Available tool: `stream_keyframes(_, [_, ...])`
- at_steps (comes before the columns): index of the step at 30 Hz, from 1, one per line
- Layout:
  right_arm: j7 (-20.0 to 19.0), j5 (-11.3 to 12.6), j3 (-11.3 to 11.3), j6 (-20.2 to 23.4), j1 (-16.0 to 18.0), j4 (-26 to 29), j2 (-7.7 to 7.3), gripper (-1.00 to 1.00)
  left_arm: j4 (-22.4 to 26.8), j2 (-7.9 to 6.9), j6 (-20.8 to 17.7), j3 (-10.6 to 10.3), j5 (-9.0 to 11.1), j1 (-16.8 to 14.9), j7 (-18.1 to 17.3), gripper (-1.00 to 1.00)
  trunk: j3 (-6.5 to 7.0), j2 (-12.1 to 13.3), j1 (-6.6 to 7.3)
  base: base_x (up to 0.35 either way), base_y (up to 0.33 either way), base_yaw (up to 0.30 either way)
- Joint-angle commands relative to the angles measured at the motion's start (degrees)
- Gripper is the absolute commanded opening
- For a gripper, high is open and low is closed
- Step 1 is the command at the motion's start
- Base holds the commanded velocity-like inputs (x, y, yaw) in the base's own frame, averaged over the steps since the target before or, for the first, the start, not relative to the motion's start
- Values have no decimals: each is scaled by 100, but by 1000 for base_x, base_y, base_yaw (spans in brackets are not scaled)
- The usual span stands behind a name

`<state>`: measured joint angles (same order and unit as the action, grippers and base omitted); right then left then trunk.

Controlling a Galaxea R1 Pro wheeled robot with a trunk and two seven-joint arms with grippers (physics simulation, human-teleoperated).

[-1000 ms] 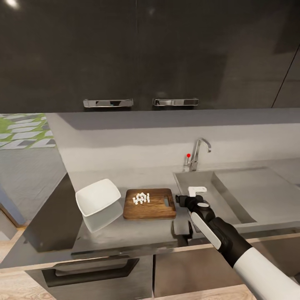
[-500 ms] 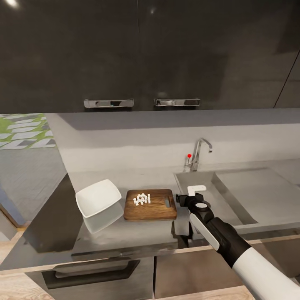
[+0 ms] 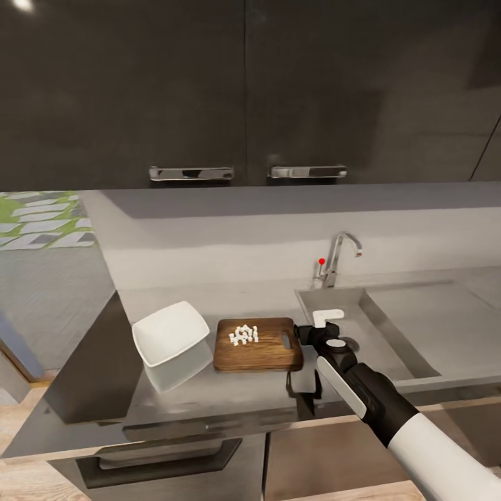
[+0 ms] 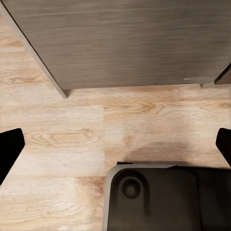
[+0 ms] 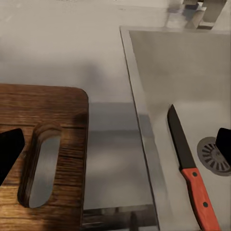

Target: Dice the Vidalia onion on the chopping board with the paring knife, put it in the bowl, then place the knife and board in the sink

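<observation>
Inside sink (image 5: 159, 72): paring knife (image 5: 188, 163).

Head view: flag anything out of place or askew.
The bowl sits tilted on the countertop, empty, while the diced onion lies on the chopping board. The paring knife is already in the sink.

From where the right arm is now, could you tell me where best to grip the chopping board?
Probably the slotted end of the chopping board, approached from the sink side. That short edge faces the right gripper, overhangs nothing, and the diced onion sits toward the far half.
</observation>
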<state>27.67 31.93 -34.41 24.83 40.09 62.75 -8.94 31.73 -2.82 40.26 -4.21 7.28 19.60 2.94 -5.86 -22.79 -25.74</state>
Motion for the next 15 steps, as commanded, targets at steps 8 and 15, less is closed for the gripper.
stream_keyframes(8, [62,50,-22,13,8,9,-3,100,8,-8,8,-45,46,0,31,100,-44,-13,-4,0,17,14])
stream_keyframes(15, [63,50,-22,13,10,9,-3,100,5,-8,8,-45,46,0,31,100,-104,-13,-4,0,0,62])
